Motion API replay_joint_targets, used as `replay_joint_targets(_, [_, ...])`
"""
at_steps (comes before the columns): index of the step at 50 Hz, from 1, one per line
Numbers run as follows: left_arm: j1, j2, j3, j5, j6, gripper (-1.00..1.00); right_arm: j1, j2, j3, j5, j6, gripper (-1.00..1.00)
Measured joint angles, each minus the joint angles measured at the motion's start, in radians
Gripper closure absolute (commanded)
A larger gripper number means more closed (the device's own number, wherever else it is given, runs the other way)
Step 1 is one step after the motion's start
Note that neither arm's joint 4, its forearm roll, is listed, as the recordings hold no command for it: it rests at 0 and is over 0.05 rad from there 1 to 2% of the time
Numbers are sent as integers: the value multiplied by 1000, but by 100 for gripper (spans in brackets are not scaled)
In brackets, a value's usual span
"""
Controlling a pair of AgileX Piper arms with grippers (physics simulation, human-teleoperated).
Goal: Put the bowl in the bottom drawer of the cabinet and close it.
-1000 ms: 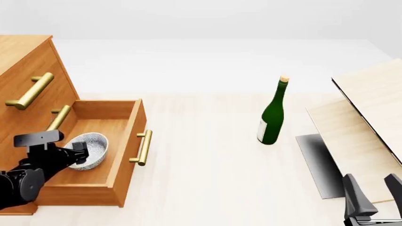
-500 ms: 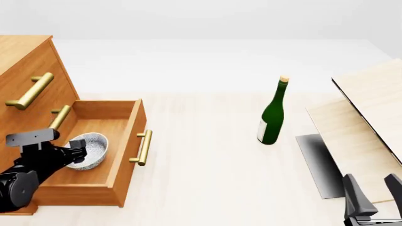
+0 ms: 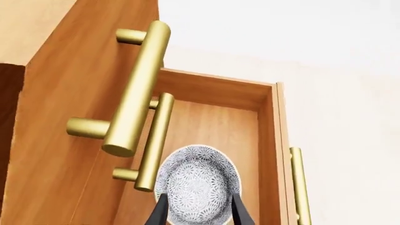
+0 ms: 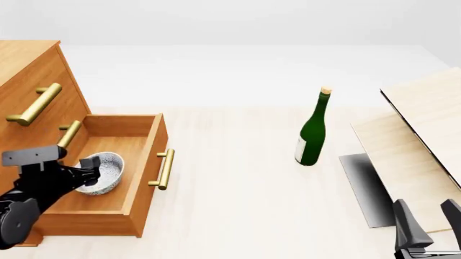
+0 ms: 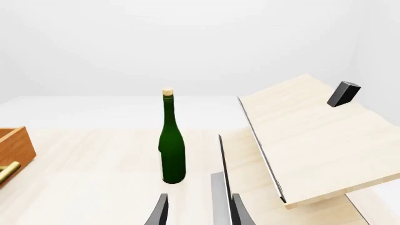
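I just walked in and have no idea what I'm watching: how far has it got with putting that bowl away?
Mostly there. The bowl already sits inside the open bottom drawer of the cabinet. The left gripper hangs over it with its fingers either side of the rim; whether it has let go is unclear. Left to do: push the drawer shut. The right gripper waits far off.

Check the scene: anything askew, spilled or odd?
Nothing spilled or damaged. The speckled white-grey bowl sits upright in the open honey-brown bottom drawer; the green wine bottle stands upright. Only the pale light-wood boards lie slanted and overlapping at right.
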Motion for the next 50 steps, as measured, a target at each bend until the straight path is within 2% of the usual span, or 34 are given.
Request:
replay_joint_targets(29, [-85, -114, 9, 43, -2, -100, 0, 0, 0, 0, 0, -100])
replay_joint_targets(50, [-192, -156, 13, 70, -9, -100, 0, 0, 0, 0, 0, -100])
